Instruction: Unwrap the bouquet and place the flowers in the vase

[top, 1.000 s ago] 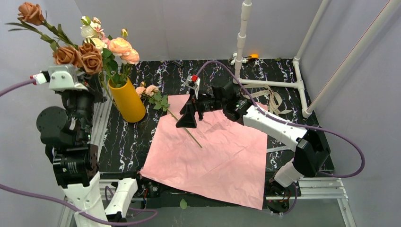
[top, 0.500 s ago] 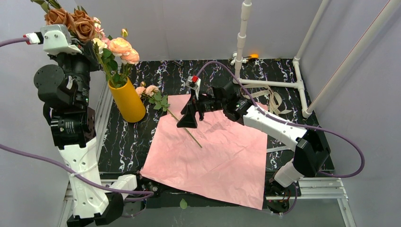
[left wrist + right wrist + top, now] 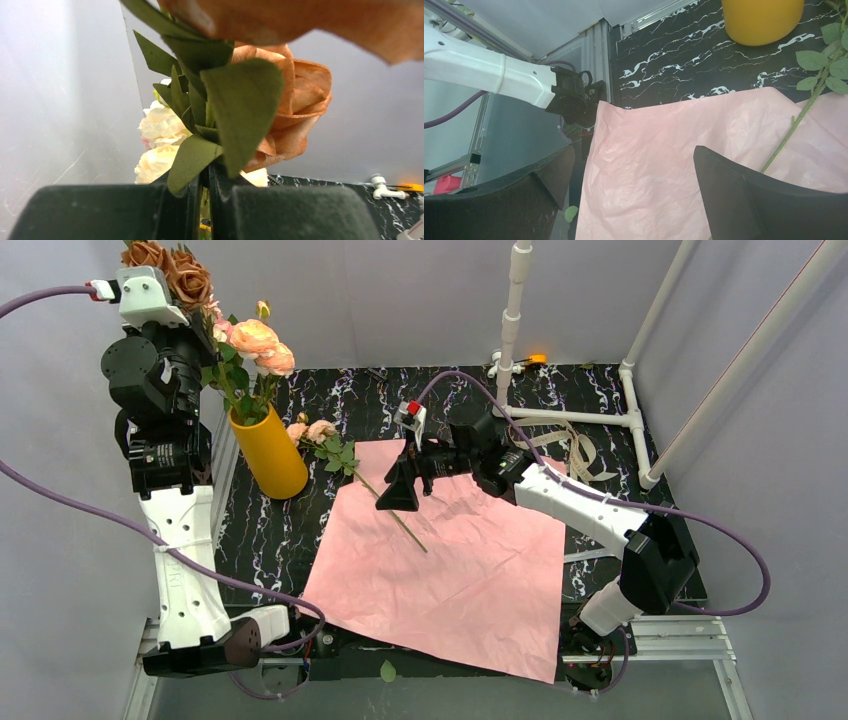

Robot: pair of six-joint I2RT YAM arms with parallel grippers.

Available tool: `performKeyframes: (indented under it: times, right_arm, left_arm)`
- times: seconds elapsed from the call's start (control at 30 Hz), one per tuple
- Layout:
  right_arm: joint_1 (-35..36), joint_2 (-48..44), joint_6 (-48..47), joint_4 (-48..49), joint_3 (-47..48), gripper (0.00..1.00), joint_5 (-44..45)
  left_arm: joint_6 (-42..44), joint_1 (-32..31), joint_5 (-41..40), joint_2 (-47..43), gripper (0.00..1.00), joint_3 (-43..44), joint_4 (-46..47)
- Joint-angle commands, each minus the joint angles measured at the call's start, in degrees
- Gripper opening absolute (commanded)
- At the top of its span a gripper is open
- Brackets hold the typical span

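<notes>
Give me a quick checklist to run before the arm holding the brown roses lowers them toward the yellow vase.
1. Grip: left gripper shut on the brown long-stemmed roses: ok.
2. Stem ends lined up over the tall mustard-yellow cylinder vase: cannot tell, the arm hides them.
3. Vase upright: ok.
4. Other arm: right gripper open, away from the vase: ok.
5. Crinkled pink paper sheet free of flowers: not ok, one long-stemmed pink rose lies with its stem across it.

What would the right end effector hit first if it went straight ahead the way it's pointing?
Probably the grey wall ahead of the open right end effector; the loose stem lies just to one side. Depth unclear.
</notes>
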Motion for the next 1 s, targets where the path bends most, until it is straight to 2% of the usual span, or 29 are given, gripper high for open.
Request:
performKeyframes:
  times: [0.0,0.33,0.5,0.6,0.87,0.97]
  right_arm:
    - [-0.4,-0.8,0.4,2.2,-0.2,0.98,-0.7]
    - [-0.5,0.9,0.3,0.9,1.1,0.98,0.1]
    - [-0.5,2.0,-1.4,-1.5,2.2,0.98,3.9]
    - [-0.5,3.9,-3.5,-5.6,4.0,0.95,7.4]
    - [-0.4,11.3,-10.5,-16.1,10.0,0.83,18.5]
    - [-0.3,14.9,-11.3,-19.2,12.9,0.79,20.9]
  left_arm:
    - [-0.3,2.5,-0.4,-1.5,0.0,-4.2,4.7]
    - [-3.7,5.3,1.2,-5.7,0.0,-19.9,8.9]
    - [-5.8,6.5,2.8,-6.2,0.02,-24.3,6.9]
    - [-7.6,7.0,4.1,-7.2,0.16,-25.2,3.4]
    - [-9.7,7.1,7.5,-13.2,0.73,-26.0,-5.7]
    - [-11.5,7.1,9.3,-16.1,0.88,-25.7,-10.9]
